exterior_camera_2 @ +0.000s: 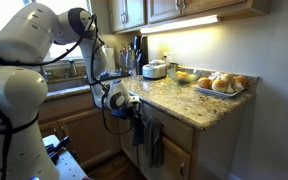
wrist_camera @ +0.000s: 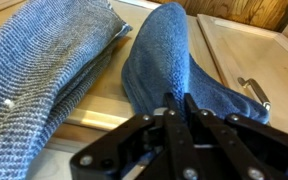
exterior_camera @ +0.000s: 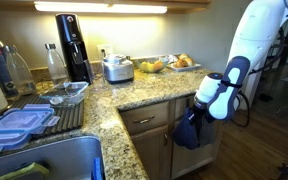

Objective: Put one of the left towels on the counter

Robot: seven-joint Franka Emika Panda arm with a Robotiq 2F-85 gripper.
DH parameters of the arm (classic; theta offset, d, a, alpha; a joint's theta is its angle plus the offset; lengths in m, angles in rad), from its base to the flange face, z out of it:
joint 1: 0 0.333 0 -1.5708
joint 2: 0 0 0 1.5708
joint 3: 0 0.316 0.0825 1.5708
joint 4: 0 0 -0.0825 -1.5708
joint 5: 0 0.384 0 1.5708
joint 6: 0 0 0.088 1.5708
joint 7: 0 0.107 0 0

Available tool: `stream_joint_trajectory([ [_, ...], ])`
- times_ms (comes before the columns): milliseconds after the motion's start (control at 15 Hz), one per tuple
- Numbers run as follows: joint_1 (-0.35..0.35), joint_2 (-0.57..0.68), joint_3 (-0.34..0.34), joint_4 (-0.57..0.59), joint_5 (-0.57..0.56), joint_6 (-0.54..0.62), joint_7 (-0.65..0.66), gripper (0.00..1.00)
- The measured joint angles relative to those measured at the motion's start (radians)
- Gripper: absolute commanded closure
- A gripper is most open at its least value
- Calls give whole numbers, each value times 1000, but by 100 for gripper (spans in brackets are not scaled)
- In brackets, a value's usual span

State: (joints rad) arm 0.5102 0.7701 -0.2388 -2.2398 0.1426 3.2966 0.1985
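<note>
The medium-blue towel [wrist_camera: 164,50] hangs in front of the light wood cabinet, below the counter edge. It shows dark in both exterior views [exterior_camera: 189,132] [exterior_camera_2: 138,125]. My gripper [wrist_camera: 179,102] is shut on a fold of this towel, with the fingers pressed together around the cloth. In both exterior views the gripper [exterior_camera: 206,100] [exterior_camera_2: 130,101] is beside the cabinet front, just under the edge of the speckled granite counter [exterior_camera: 134,96] [exterior_camera_2: 189,100]. A duller grey-blue towel [wrist_camera: 44,60] lies next to the blue one.
On the counter stand a rice cooker [exterior_camera: 118,68], a black appliance [exterior_camera: 72,45], a fruit bowl [exterior_camera: 152,66] and a tray of food [exterior_camera_2: 222,84]. A sink [exterior_camera: 44,160] and dish rack [exterior_camera: 29,118] are nearby. A cabinet handle [wrist_camera: 254,92] is near the towel.
</note>
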Motion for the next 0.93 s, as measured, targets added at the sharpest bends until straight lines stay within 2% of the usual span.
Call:
stream_joint_trajectory([
  [200,-18,-28,23,-23,-3,-1,-45,93],
  [667,-22,-127,31,-109,-9,-17,-92,93],
  [933,-63,-205,70,-152,-42,-91,-118,94],
])
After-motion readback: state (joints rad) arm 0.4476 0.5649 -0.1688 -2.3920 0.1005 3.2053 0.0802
